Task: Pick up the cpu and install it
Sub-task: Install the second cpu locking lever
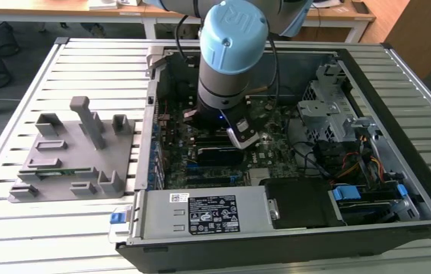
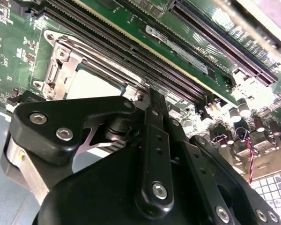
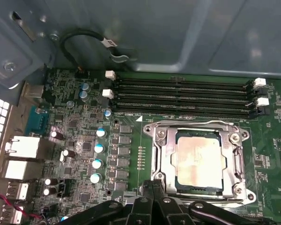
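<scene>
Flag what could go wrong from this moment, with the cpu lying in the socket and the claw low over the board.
The cpu lies inside the socket frame, and the claw hangs just off that frame's edge. Risks, as judgement:
1. A sideways drift could catch the frame or its retention lever.
2. A slightly skewed chip, if pushed on, could damage the socket; seating cannot be confirmed here.
3. The memory slots run right beside the socket, so the arm has little room.

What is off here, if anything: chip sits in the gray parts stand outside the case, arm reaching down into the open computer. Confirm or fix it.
One thing is wrong. The chip is not in the gray stand; the first wrist view shows it lying in the metal socket frame on the green board. The rest holds: the arm reaches down into the open computer case.
</scene>
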